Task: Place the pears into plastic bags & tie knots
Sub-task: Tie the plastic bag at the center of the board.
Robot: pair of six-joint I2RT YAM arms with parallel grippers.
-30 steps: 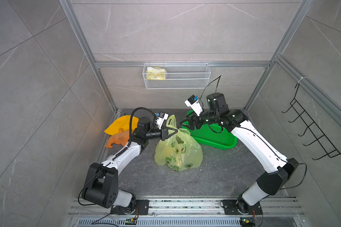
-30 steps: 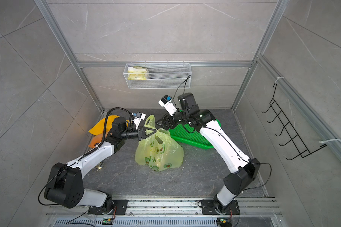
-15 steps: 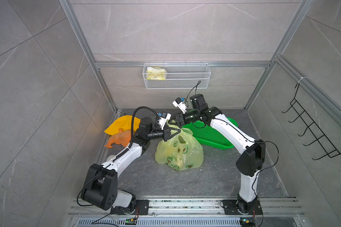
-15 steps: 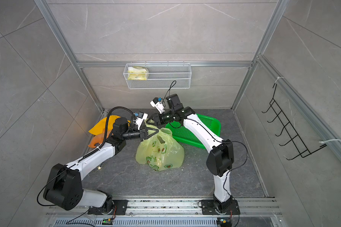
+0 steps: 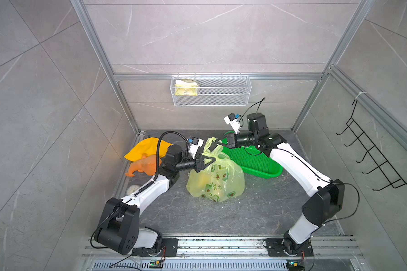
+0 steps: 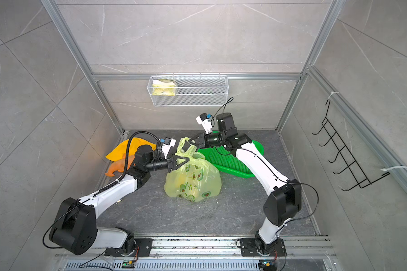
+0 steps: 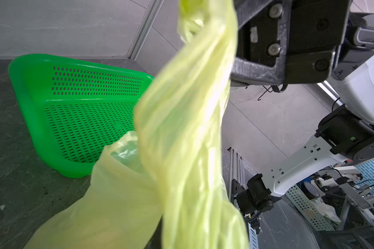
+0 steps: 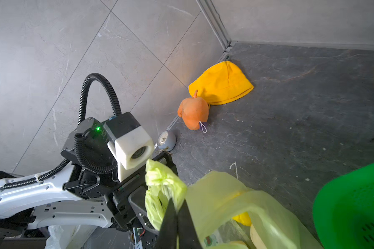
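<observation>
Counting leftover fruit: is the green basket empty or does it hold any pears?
Empty where visible: the green basket shows only bare perforated floor, partly hidden by the bag.

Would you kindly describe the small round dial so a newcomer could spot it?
Follow the dark floor to the wall on the robot's left. Beside the orange toy, nearer the arms' rail, lies the dial. It alone there is grey, round and pale-faced.

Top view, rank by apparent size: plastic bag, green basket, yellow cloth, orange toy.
In a top view:
1. plastic bag
2. green basket, close to the bag; the right arm hides part of it, so unsure
3. yellow cloth
4. orange toy; the left arm covers part of both
</observation>
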